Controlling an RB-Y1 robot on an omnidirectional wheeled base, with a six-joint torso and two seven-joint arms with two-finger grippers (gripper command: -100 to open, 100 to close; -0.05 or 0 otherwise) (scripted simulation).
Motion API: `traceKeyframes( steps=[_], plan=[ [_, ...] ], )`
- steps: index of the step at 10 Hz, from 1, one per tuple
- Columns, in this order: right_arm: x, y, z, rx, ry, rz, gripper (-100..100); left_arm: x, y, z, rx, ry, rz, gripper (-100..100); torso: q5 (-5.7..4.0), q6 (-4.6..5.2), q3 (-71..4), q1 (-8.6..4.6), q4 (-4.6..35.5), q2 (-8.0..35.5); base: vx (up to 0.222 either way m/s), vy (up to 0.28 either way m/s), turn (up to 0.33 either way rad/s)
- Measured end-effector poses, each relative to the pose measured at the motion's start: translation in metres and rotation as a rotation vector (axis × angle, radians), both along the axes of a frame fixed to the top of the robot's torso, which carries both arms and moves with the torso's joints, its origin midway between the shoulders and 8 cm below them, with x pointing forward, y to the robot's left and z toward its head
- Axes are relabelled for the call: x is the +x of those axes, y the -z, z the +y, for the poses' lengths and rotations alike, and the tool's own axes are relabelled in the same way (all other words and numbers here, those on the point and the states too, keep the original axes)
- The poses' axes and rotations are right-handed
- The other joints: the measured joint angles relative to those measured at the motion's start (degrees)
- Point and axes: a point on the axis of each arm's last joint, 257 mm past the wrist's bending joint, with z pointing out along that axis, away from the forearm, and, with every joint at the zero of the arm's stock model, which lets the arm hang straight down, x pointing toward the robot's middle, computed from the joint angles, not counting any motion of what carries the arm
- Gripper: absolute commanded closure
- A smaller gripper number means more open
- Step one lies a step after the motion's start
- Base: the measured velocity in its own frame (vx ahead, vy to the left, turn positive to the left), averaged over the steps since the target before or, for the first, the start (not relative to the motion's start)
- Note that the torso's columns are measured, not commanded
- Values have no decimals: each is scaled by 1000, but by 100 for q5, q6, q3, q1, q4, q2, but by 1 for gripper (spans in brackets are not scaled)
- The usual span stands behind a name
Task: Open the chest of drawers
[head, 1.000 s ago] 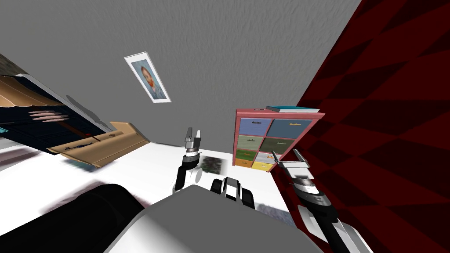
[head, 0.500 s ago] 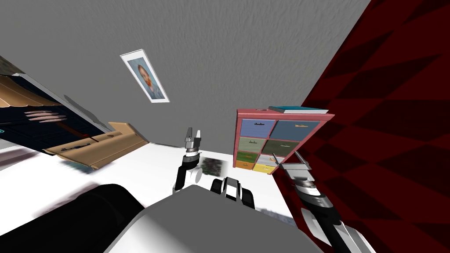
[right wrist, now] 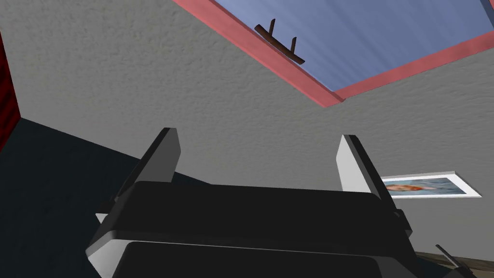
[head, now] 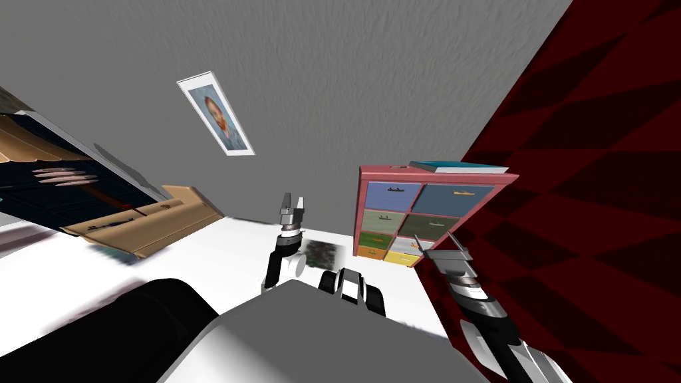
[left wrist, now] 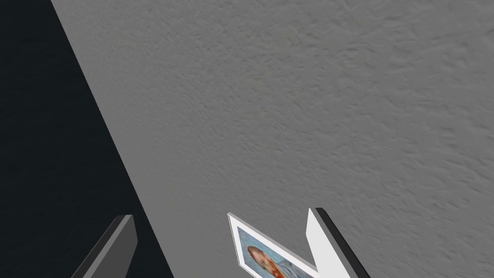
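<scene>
Clearly the spread right gripper (head: 433, 239) sits off the dark handle (right wrist: 280, 44) of the chest of drawers (head: 425, 206); closing now would likely pinch nothing; left gripper (head: 291, 201) likewise spread

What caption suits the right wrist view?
Open right gripper pointed toward pink-framed chest of drawers: blue drawer front, dark bar handle, grey wall.

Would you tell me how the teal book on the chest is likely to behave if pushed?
The book lies flat on the chest, so it should slide rather than roll or tip. It looks thin, so probably light.
</scene>
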Motion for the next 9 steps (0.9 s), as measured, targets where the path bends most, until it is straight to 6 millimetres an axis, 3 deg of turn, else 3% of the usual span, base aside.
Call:
traceKeyframes(
  steps=[9],
  plan=[
    [0,41,-21,-259,133,2,-100,0,0,0,0,0,0,0,0,0,2,-1,1,5,64,24,4]
  ],
)
